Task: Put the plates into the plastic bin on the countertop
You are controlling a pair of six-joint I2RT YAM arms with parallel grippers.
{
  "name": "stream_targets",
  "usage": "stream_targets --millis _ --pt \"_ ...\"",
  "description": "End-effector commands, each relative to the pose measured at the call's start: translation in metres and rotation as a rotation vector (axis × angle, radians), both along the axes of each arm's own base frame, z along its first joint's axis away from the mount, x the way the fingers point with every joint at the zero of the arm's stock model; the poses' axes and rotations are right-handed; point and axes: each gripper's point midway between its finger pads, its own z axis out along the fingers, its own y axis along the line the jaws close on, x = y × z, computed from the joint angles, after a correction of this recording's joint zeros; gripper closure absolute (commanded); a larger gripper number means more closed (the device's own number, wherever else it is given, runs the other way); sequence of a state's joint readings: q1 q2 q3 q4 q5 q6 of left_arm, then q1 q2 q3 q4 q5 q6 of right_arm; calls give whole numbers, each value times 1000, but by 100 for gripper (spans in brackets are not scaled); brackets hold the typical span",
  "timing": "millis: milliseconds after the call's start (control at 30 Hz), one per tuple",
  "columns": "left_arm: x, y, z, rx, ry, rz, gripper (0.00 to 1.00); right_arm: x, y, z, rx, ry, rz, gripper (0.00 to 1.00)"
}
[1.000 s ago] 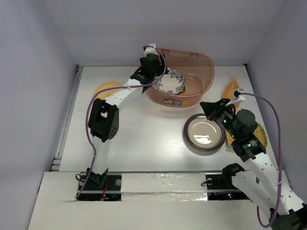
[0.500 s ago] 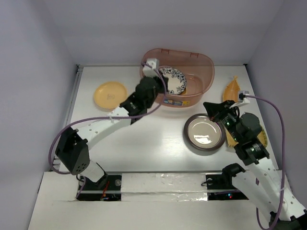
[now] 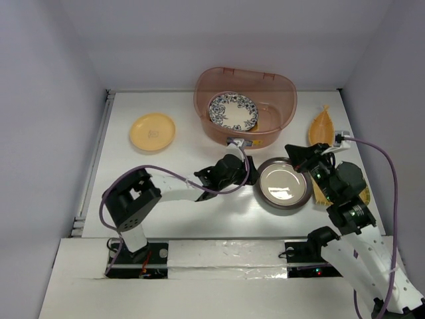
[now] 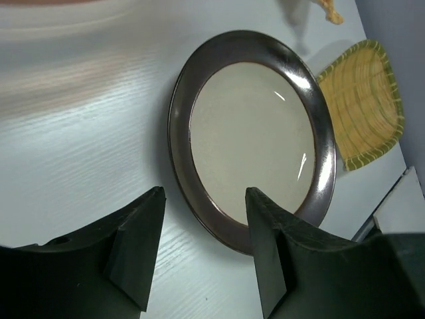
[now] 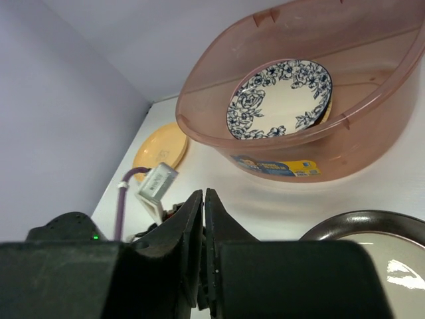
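The reddish plastic bin (image 3: 289,100) stands at the back of the white countertop (image 3: 179,159). A blue-white floral plate (image 3: 232,111) leans inside it, and shows in the right wrist view (image 5: 279,98) too. A shiny metal plate (image 3: 284,184) lies in front of the bin. My left gripper (image 3: 250,174) is open and low at its left edge; in the left wrist view (image 4: 204,194) the plate's rim (image 4: 199,193) lies between the fingers. My right gripper (image 3: 295,154) is shut and empty above the metal plate's far right edge. The pink plate and the woven triangle are out of view.
A round yellow-orange plate (image 3: 153,131) lies at the back left. An orange leaf-shaped plate (image 3: 321,124) lies right of the bin. A yellow woven rectangle (image 4: 362,100) lies right of the metal plate, partly under my right arm. Pale walls border the countertop.
My left arm has come out of the bin, leaving the floral plate inside, and swung forward and down to the metal plate's left edge. My right arm has hardly moved.
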State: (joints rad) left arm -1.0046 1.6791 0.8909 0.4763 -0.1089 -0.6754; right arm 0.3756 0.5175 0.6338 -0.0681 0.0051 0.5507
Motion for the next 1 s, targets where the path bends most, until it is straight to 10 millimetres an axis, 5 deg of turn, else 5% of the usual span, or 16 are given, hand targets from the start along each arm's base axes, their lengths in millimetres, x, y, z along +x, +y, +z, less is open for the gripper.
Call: stream_targets --millis 0,433,700,800,867,967 --pt "0 -32 12 -127 18 -51 51 -1 2 -3 5 -2 6 89" --pt "11 -56 -48 -62 93 -57 54 1 3 -7 0 6 7 84" --pt "13 -49 -75 -51 139 -17 63 3 4 -10 8 10 7 84" --pt "11 -47 -81 -50 147 -15 76 4 5 -10 8 14 7 84" --pt "13 -42 -83 -45 147 13 99 4 4 -11 5 16 7 84" --pt "13 -29 -78 -51 140 38 100 3 4 -10 8 14 7 84"
